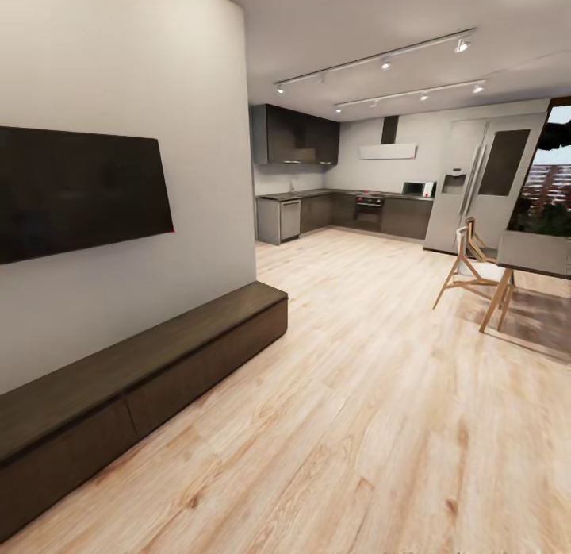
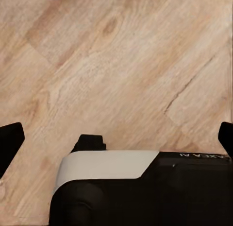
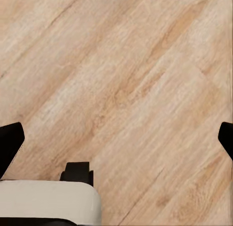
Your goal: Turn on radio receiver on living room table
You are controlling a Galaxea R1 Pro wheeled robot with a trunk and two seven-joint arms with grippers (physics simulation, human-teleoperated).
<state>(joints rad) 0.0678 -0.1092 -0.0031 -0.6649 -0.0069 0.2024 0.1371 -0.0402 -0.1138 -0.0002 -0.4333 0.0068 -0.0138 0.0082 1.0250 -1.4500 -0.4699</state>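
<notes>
Here both grippers, left gripper and right gripper, apparently gape wide, empty.

The wide black wall-mounted screen and the long dark wooden bench beneath it run off the head view's left edge. The grey table with pale wooden legs is cut by the right edge. Far kitchen counter items are too small to identify.
</notes>
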